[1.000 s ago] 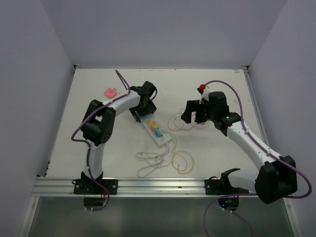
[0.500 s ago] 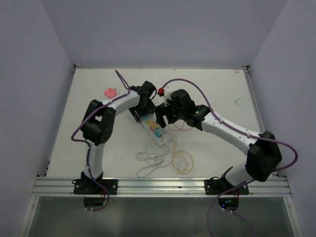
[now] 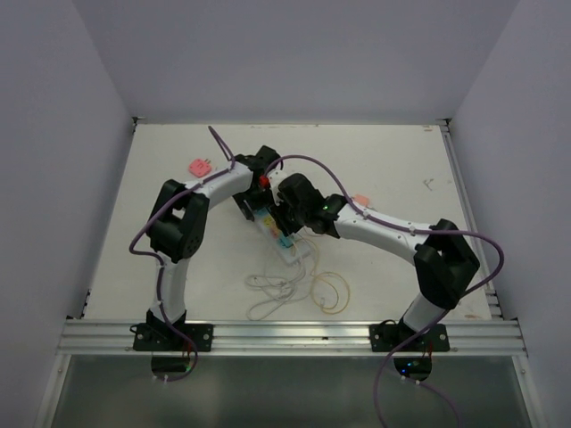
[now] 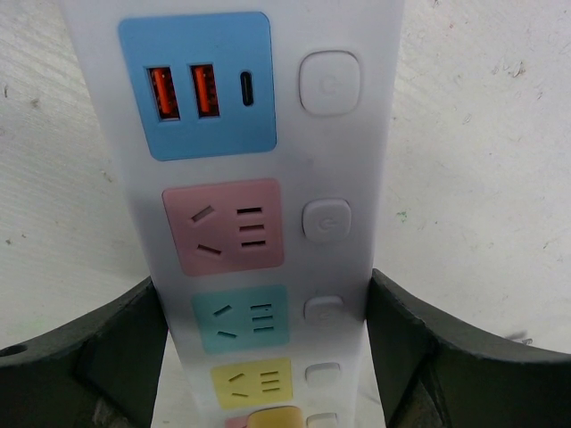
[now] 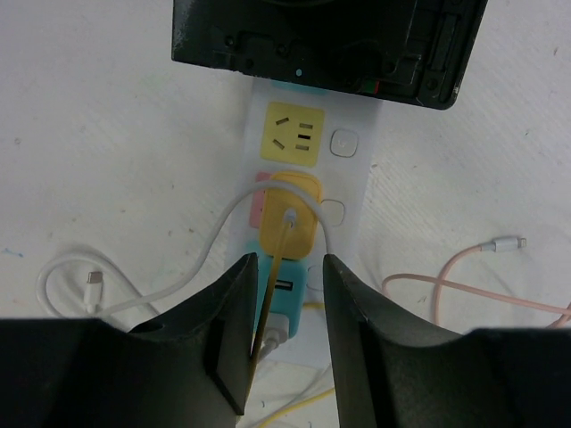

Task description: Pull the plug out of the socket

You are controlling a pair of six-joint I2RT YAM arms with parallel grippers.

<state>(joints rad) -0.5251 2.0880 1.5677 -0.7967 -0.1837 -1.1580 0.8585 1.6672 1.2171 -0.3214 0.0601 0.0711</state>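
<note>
The socket (image 3: 296,251) is a long white power strip (image 4: 268,178) with coloured outlet faces. My left gripper (image 4: 266,287) is shut on its far end, a finger on each long side. A yellow plug (image 5: 294,214) and a teal plug (image 5: 285,294) sit in the strip (image 5: 350,183). My right gripper (image 5: 287,267) hangs over the teal plug with its jaws narrow on either side of it. The left pad is at the plug's side and a thin gap shows on the right. In the top view both grippers (image 3: 252,203) (image 3: 284,225) meet over the strip.
A loose pink plug (image 3: 199,167) lies at the back left. White cable (image 3: 272,290) and yellow cable (image 3: 330,290) coil in front of the strip. A pink cable (image 5: 464,285) lies to its right.
My right arm has swung from the right half of the table to above the strip, and its jaws have narrowed from wide open. The left arm and the strip have not moved.
</note>
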